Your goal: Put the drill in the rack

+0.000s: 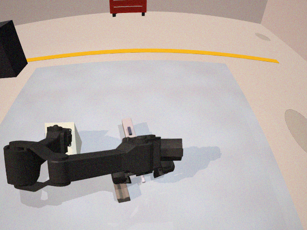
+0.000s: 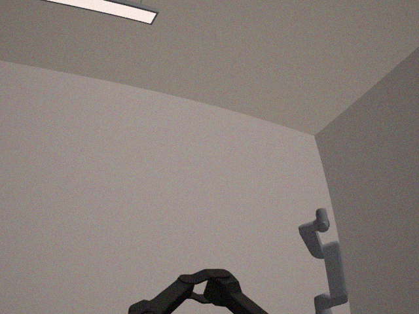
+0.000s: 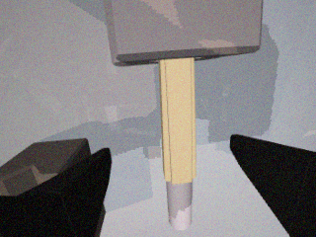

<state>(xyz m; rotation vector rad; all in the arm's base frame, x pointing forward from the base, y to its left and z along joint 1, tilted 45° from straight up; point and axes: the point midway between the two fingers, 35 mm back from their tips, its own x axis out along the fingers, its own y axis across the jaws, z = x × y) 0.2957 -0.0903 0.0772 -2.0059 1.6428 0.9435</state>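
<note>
The drill point(image 3: 179, 123) is a yellow bar with a greyish round tip, sticking out of a grey block point(image 3: 185, 30) in the wrist view. Its pale tip point(image 1: 143, 179) shows below the arm in the top view. My gripper point(image 3: 171, 147) point(image 1: 142, 178) is open, one finger on each side of the drill, touching neither side in the wrist view. A notched brown block point(image 3: 44, 160) point(image 1: 122, 193), which looks like the rack, lies beside the left finger. A pink block point(image 1: 127, 121) carries a small dark piece point(image 1: 129, 130); whether that is the key I cannot tell. The arm hides the middle.
The arm point(image 1: 96, 164) reaches across the pale blue surface point(image 1: 138, 86) from the left, with a cream box point(image 1: 59, 123) under its base. A black block point(image 1: 12, 51) stands at the far left. The exterior view shows mostly wall, ceiling and dark arm links point(image 2: 224, 287).
</note>
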